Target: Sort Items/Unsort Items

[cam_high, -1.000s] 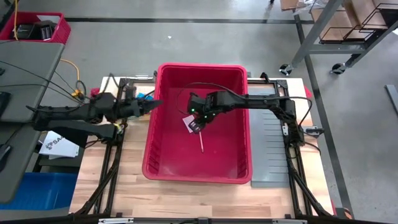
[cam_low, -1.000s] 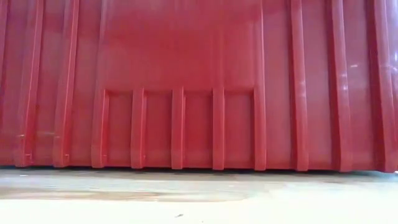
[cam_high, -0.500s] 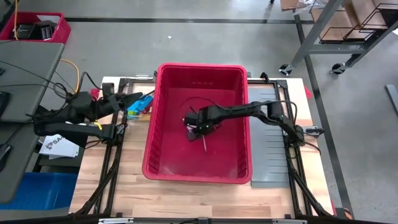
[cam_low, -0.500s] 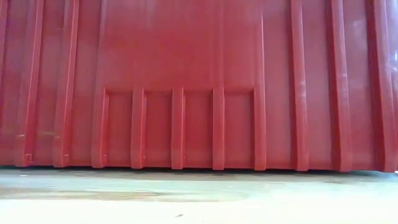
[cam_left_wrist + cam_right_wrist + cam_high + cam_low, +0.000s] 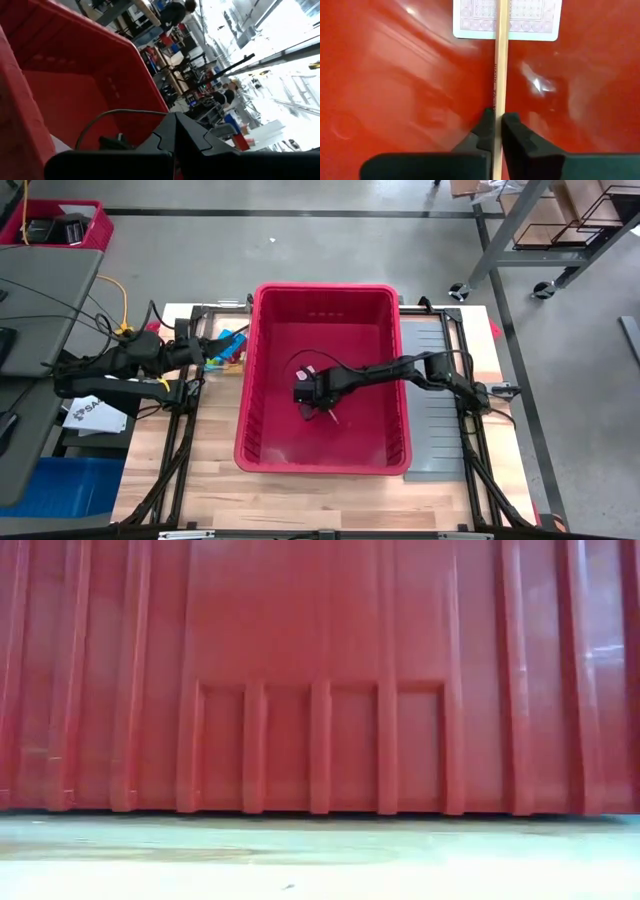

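The right pincer was down on the floor of the big red bin, a little left of the middle. Its two dark fingers were squeezed together on a thin light stick, so the stick was pinched between them. The stick ran straight out past the fingertips and lay across a white card with a fine printed pattern. The card lay flat on the red floor of the bin, just past the tips. From high up, the right pincer showed as a dark lump inside the bin, with its long arm reaching in from the right side of the table. A thin dark cable looped over that arm. The left pincer was shut tight, with nothing between its fingers. It hung outside the bin, just beside the bin's left wall, and its arm came in from the left side of the table. Close to the left pincer, on the table by the bin's left wall, sat a small bunch of bright blocks, with blue, green and yellow ones showing. From table height, the ribbed red wall of the bin could be seen, filling most of the view, with a strip of pale wooden table top along the bottom.
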Tool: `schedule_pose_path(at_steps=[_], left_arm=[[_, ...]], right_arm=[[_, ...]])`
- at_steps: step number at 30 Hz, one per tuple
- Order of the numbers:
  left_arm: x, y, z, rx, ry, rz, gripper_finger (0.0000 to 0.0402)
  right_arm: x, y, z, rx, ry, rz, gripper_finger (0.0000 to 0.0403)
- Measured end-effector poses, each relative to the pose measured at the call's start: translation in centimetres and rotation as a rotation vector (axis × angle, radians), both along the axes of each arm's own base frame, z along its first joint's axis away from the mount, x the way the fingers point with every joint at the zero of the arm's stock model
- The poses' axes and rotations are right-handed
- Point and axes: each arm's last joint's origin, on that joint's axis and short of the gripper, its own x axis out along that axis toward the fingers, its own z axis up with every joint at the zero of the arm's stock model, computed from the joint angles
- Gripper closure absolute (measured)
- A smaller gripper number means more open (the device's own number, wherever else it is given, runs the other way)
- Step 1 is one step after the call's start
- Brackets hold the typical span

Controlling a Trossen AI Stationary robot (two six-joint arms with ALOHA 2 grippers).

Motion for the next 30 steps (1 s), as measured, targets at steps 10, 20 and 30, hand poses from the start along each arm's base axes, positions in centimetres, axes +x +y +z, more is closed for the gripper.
schedule_pose_path(at_steps=[10,20,30], left_arm=[[0.1,-0.2,0.2,0.084,0.018,-0.069,0.0401],[1.3,-0.2,1.9,0.221,-0.110,-0.077,0.0356],[5.9,-0.3,4.8,0.337,-0.446,-0.080,0.0166]], right_arm=[[-0.5,1.4,9.0,-0.176,-0.095,0.118,0.0403],[-3.7,-0.2,24.3,-0.392,-0.684,0.035,0.0402],[-3.8,-0.4,31.1,-0.344,-1.205,0.151,0.0402]])
